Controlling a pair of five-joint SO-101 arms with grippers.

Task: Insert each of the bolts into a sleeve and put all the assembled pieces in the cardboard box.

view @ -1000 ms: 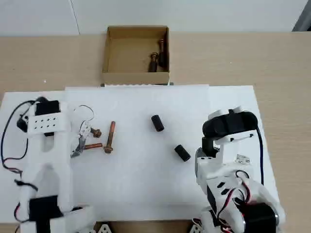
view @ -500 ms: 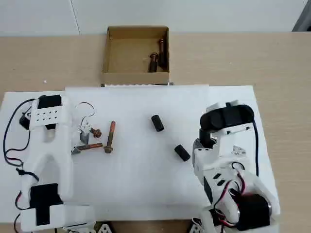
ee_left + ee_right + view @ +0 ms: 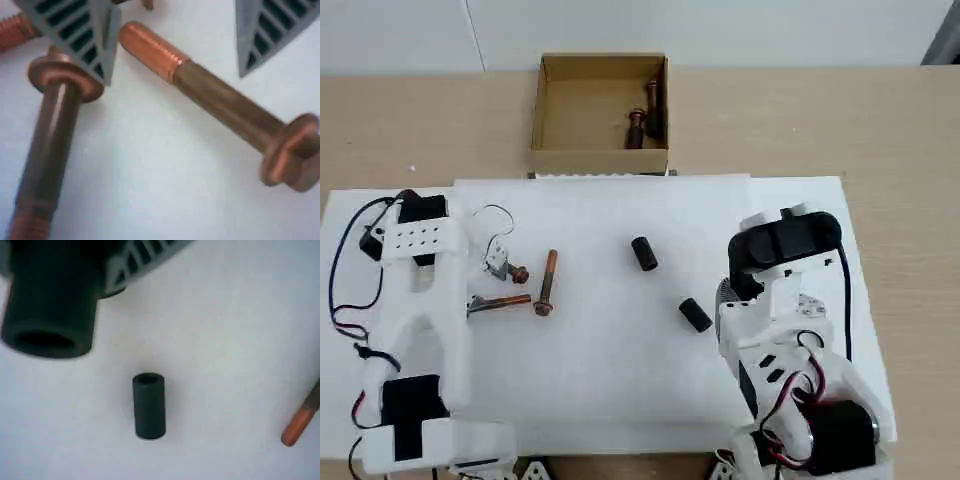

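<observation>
**High view.** The cardboard box [image 3: 535, 120] sits at upper centre of the counter [image 3: 820, 110], with two assembled pieces [image 3: 645, 118] in its right part. Three loose bolts lie at left-middle on the white sheet [image 3: 620, 380], right beside the left pincer [image 3: 490, 286]. That pincer is spread open. The level bolt [image 3: 508, 300] lies left to right, one end at the pincer's lower finger. The near sleeve [image 3: 695, 315] lies just left of the right pincer [image 3: 722, 297]. The far sleeve [image 3: 643, 253] is further up and left. So the left arm is nearer the bolts and the right arm nearer the sleeves.

**Left wrist view.** The pincer gapes, gripping nothing. The slanting bolt [image 3: 225, 105] has its threaded end between the jaws, and its long axis runs from upper left to its head at lower right. A second bolt [image 3: 50, 145] lies at the left edge, its head by one finger. Closing here would probably catch the threaded end.

**Right wrist view.** A third sleeve, held in the right pincer, looms at upper left, bore showing. The far sleeve stands lengthwise at centre, well apart.
</observation>
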